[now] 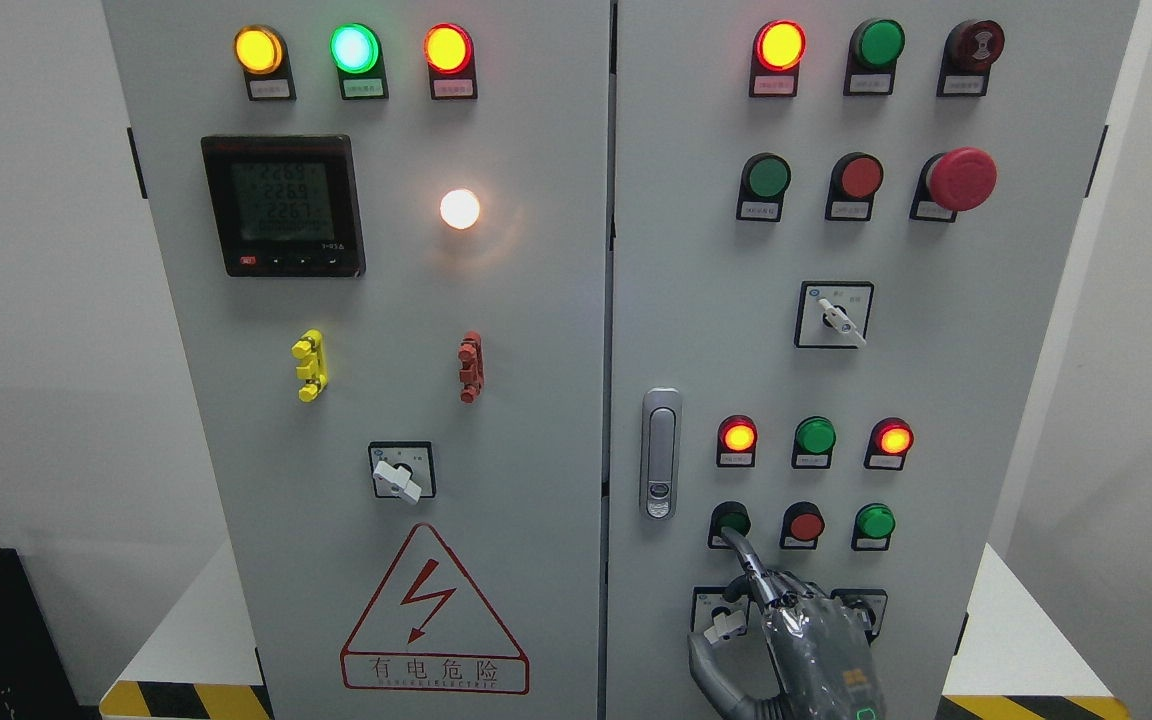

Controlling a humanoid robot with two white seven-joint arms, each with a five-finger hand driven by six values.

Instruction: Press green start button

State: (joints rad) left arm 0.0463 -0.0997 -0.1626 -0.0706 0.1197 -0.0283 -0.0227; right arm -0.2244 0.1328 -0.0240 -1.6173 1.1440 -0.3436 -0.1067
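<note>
My right hand (801,640) comes up from the bottom edge in front of the right cabinet door. Its index finger (744,555) is stretched out and its tip touches the dark green push button (732,520), the leftmost of the lowest button row. The other fingers are curled in and hold nothing. The hand covers part of two rotary switches below the row. The left arm does not show.
A red button (804,524) and a second green button (874,521) sit right of the touched one. Above them are three indicator lamps (815,436). A door handle (660,452) is to the left. A red emergency stop (960,179) is high up.
</note>
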